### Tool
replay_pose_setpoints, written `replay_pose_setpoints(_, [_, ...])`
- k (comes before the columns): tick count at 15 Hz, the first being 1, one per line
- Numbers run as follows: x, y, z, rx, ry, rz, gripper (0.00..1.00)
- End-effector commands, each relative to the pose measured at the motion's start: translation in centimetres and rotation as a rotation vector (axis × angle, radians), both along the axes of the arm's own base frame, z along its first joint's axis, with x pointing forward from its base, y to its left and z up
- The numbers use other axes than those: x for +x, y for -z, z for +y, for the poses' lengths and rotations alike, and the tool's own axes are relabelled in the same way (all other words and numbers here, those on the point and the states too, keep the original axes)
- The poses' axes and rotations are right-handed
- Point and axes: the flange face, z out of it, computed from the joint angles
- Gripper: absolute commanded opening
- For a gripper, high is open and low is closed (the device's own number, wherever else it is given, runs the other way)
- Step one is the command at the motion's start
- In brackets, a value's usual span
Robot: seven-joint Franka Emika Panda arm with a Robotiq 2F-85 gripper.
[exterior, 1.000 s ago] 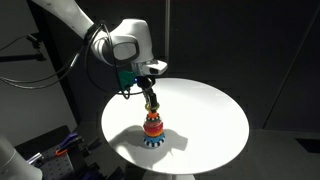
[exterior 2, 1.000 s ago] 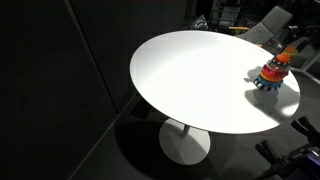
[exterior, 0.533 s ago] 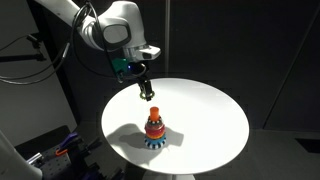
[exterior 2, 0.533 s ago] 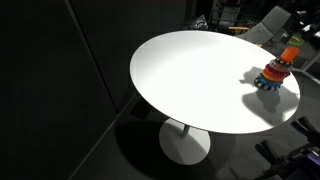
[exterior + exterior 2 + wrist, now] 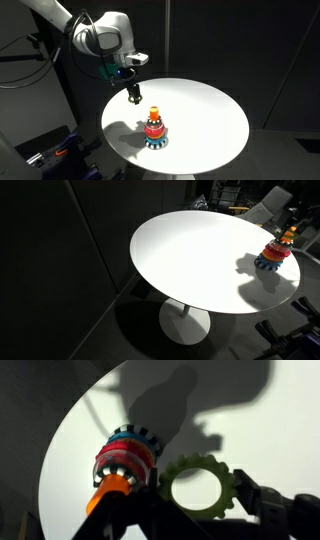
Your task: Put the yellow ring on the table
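Gripper (image 5: 133, 97) hangs left of centre in an exterior view, above the table (image 5: 205, 110). Its fingers are clamped on the yellow ring (image 5: 198, 462), which looks olive and toothed at the wrist view's lower middle, right of the stacking toy (image 5: 125, 460).

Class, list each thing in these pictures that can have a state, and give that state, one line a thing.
gripper: shut on the ring, off to one side of the toy.
yellow ring: off the toy, held in the gripper, seemingly above the table.
stacking toy: upright on the table, orange top piece in place.
table: bears the toy; ring not yet set down.
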Motion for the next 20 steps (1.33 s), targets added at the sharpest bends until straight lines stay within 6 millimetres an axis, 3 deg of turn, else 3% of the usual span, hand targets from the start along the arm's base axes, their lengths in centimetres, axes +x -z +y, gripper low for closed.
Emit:
replay_pose_setpoints(1, [-0.8, 1.9, 1.4, -0.02, -0.022, 0.03, 0.49])
replay_pose_setpoints(6, [-1.2, 5.2, 2.1, -0.053, -0.038, 0.075, 0.49])
replay_pose_setpoints(20, [1.8, 13.7, 1.6, -0.191, 0.088, 0.111, 0.49])
